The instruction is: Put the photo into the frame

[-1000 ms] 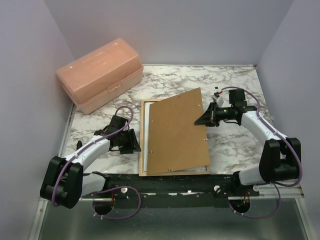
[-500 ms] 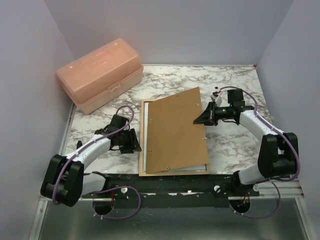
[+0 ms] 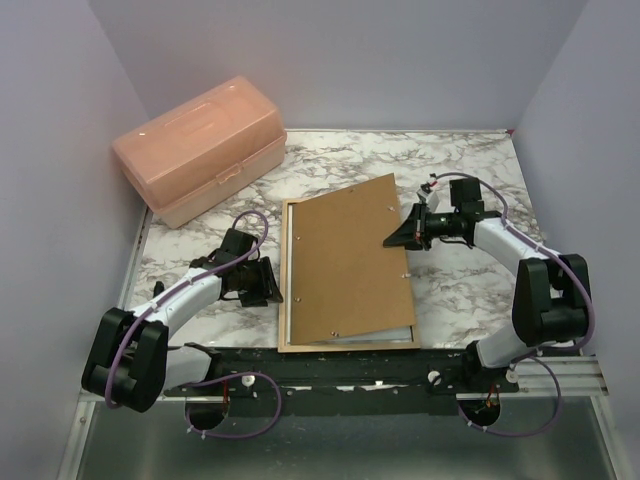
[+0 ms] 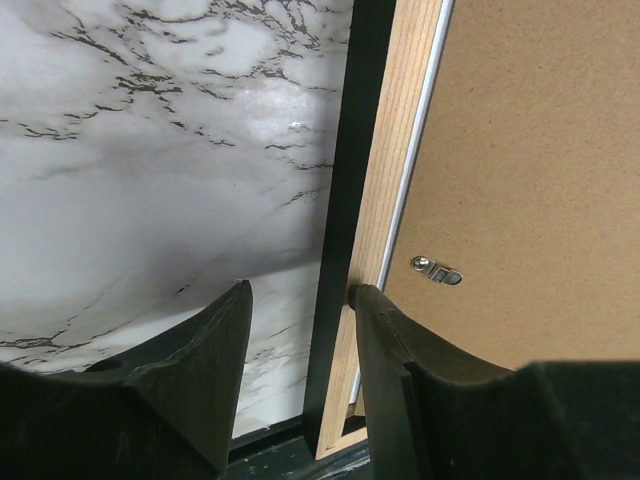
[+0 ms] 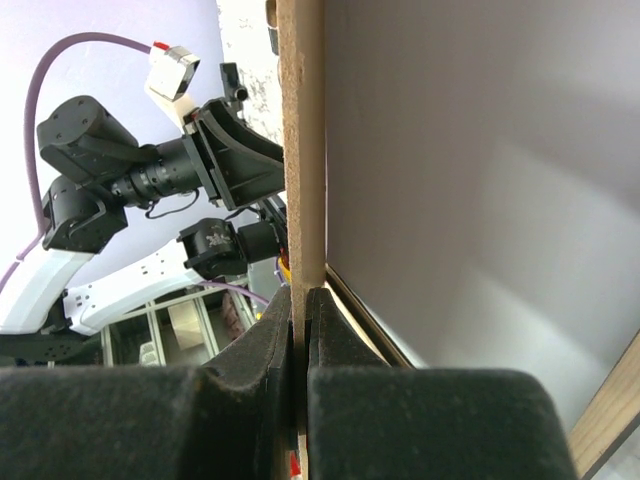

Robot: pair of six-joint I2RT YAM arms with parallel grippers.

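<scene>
The frame (image 3: 350, 346) lies face down mid-table, tan wood up. Inside it lies the photo (image 3: 385, 334), its white back showing as strips beside a brown backing board (image 3: 345, 260). The board rests slanted over them, slightly skewed. My right gripper (image 3: 398, 238) is shut on the board's right edge; in the right wrist view the fingers (image 5: 300, 295) pinch the board (image 5: 303, 140) edge-on, with the photo's white back (image 5: 480, 200) beneath. My left gripper (image 3: 265, 287) stands open astride the frame's left rail (image 4: 375, 220), one fingertip on the wood, the other over marble. A thin white photo edge (image 4: 428, 110) shows there.
A pink plastic box (image 3: 200, 150) with a closed lid stands at the back left. Lilac walls close in the table on three sides. A black mounting rail (image 3: 350, 372) runs along the near edge. The left arm (image 5: 120, 180) shows beyond the board in the right wrist view.
My right gripper has shifted slightly left with the board, which now sits more squarely over the frame. The left arm has barely moved.
</scene>
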